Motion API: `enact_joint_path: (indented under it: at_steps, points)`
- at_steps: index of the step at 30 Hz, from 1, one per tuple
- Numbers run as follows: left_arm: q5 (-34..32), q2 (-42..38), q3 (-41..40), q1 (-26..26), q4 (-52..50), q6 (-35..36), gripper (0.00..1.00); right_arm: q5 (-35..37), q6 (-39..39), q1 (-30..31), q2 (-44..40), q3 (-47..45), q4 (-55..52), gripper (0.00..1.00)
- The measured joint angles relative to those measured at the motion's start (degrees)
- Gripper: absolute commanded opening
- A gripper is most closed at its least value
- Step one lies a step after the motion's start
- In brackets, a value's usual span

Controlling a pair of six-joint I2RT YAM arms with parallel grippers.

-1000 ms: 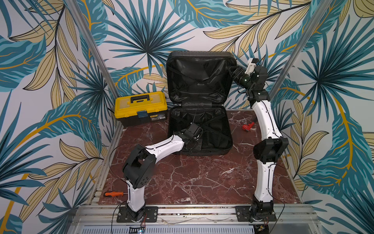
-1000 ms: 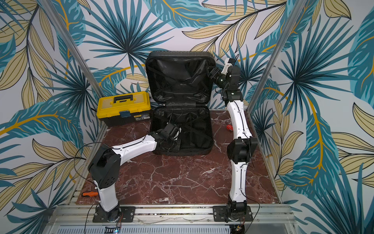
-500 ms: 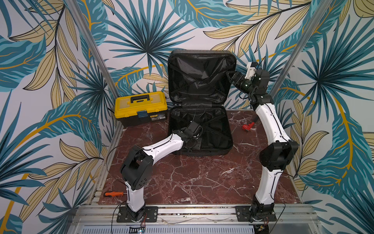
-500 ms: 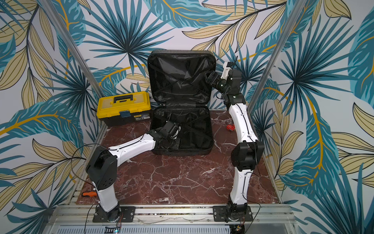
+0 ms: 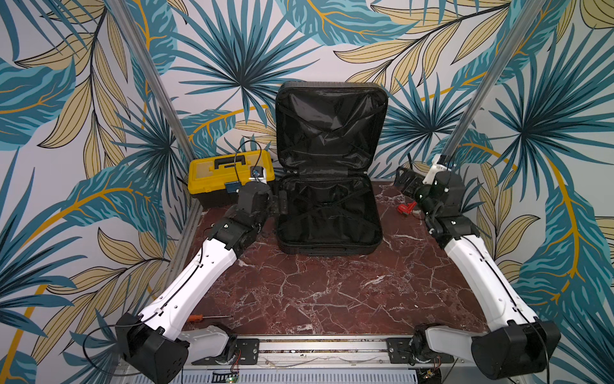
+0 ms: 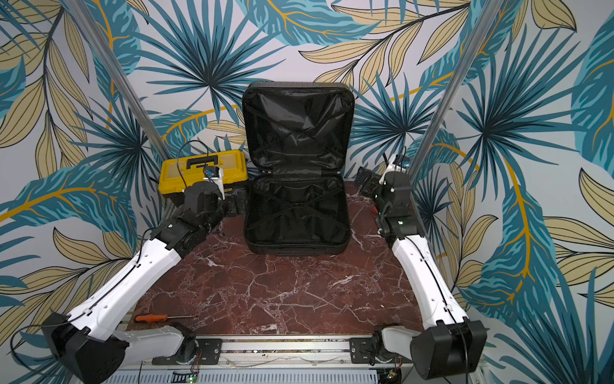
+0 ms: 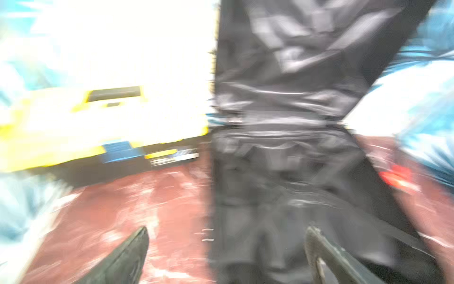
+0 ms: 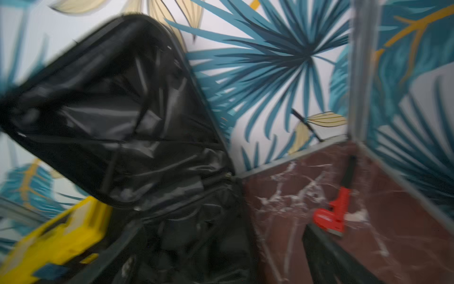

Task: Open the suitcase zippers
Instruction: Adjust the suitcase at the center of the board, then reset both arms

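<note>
Trouble from here would mostly be a bump. The suitcase [image 5: 329, 123] lies open at the middle of the tabletop's back edge, lid upright against the wall, zipper track [image 8: 192, 81] parted, so the task looks done. The left gripper [image 7: 227, 227], spread wide and empty, sits just beside the case and the toolbox [image 5: 229, 173]; a careless swing could topple the lid. The right gripper [image 5: 407, 179], also spread and empty, hangs near a red tool [image 5: 407, 208] at the back right corner.

Both top views look down from high behind the arms and share nearly the whole scene. The left wrist camera sits close behind the left gripper [image 7: 227, 230], facing the suitcase [image 7: 282, 147] ahead. The right wrist camera, behind the right gripper [image 5: 407, 181], sees that suitcase too.
</note>
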Motion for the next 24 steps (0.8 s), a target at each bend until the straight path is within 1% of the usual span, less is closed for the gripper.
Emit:
enact_joint_path:
  at_steps: [3,5,8,11,13,15,17,19,22,24]
  points:
    - [2.0,1.3,-7.4,10.6,4.6,1.9,0.99,4.2,-6.9,0.0,-3.2,-12.1,4.7,0.99]
    - [3.7,3.4,-12.6,16.3,8.2,3.2,0.99,6.8,-10.3,-0.1,-4.3,-19.6,9.0,0.99]
    - [7.7,7.3,-19.5,20.8,13.5,5.5,1.00,8.9,-14.9,-0.5,-5.8,-30.6,16.4,1.00]
    - [10.9,9.8,-25.9,23.0,19.0,6.4,0.99,9.7,-16.8,-1.7,-6.0,-40.6,25.8,0.99]
    - [12.1,8.8,-32.1,23.7,25.7,6.3,0.99,9.8,-16.3,-3.0,-4.9,-44.7,30.3,1.00]
    - [12.7,6.1,-40.3,24.0,35.0,6.2,0.99,9.2,-15.8,-4.0,-2.2,-48.2,37.6,1.00]
    - [13.7,4.6,-45.3,24.0,41.1,6.7,0.99,7.6,-16.1,-4.2,1.7,-50.5,45.4,1.00]
    - [15.2,4.7,-47.2,24.0,46.4,8.2,0.99,6.1,-16.3,-4.2,6.7,-51.7,52.8,1.00]
    - [17.0,7.0,-47.7,24.0,56.7,10.3,0.99,4.4,-16.6,-4.2,15.0,-52.7,63.6,0.99]
    - [18.1,10.1,-47.8,24.1,63.2,11.0,0.99,3.0,-17.0,-4.2,17.6,-52.5,65.6,0.99]
